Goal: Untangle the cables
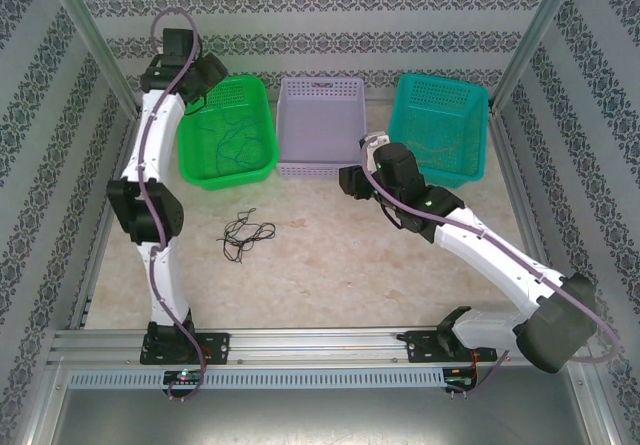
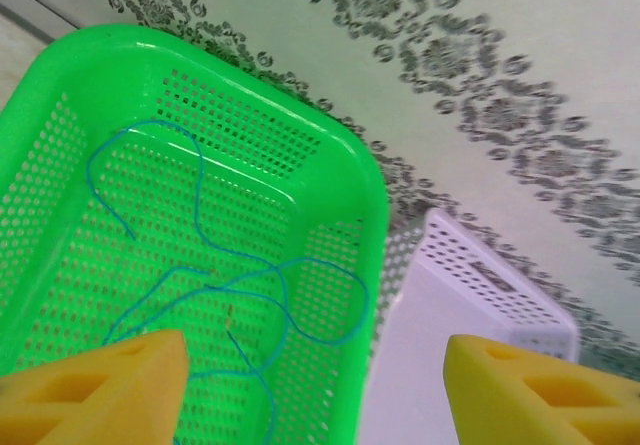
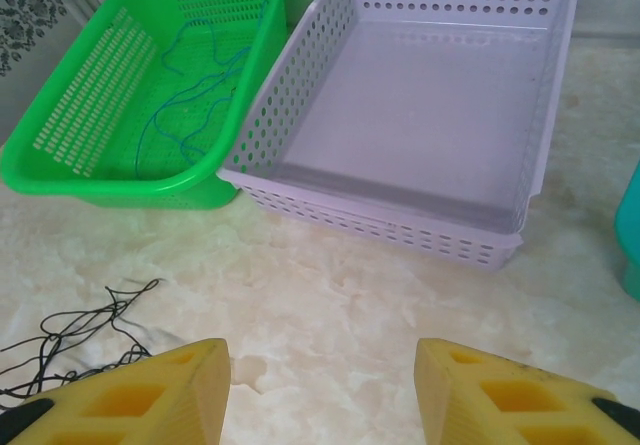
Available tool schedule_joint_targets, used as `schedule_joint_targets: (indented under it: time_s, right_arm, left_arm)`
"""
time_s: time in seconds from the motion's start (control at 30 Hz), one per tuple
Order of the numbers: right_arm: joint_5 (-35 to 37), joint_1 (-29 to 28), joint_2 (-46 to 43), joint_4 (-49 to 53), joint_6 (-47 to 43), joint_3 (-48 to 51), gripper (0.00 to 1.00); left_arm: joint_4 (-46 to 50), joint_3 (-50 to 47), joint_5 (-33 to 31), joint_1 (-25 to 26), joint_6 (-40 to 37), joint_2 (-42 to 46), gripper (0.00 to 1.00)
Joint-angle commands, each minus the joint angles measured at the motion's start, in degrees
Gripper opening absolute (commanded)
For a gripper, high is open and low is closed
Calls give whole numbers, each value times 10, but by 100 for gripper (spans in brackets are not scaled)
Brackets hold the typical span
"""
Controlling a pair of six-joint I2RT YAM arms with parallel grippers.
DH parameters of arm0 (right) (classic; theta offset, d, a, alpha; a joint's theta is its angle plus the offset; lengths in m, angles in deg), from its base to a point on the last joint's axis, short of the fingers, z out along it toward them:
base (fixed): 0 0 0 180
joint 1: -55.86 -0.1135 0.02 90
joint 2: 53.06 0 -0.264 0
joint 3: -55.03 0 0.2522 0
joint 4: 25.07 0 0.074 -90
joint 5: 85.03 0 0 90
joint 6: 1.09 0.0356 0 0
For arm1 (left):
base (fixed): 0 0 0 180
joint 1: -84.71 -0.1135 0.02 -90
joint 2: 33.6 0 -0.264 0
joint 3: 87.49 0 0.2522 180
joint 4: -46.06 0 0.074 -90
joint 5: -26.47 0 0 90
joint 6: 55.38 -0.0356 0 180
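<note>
The left arm and the right arm have white links and rounded black joint housings. A thick mauve hose runs along each arm. The bases are black. The left claw and the right claw have yellow fingers with hollow windows, and the right ones have black ends.

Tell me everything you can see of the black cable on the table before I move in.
The black cable is hair-thin, limp wire bunched into a loose, flat tangle of loops with a few stray ends. Whether it is one strand or several cannot be told. It lies on the pale marbled table, in front of the green basket and apart from it. It touches only the table. In the right wrist view it sits left of the open right end effector.
</note>
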Motion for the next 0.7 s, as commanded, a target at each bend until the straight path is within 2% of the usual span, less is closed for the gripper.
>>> schedule_joint_targets:
  time_s: [0.0,0.13,0.27,0.4,0.53,0.67]
  right_arm:
    - [-23,6,9,-10,17,-17,52]
    - [-62,5,24,-3,34,-8,52]
    - [-99,-7,39,10,59,6,49]
    - [-131,-36,55,10,93,29,48]
    - [-168,-63,83,-7,140,49,47]
    - [-190,-82,120,-23,172,52,46]
  left_arm:
    - [63,-93,32,1,50,100,66]
    - [46,-333,54,18,96,239,61]
    - [39,-577,46,55,137,362,57]
    - [-5,-774,78,93,221,455,59]
    - [-54,-869,99,114,285,497,64]
    - [-95,-903,108,118,297,483,63]
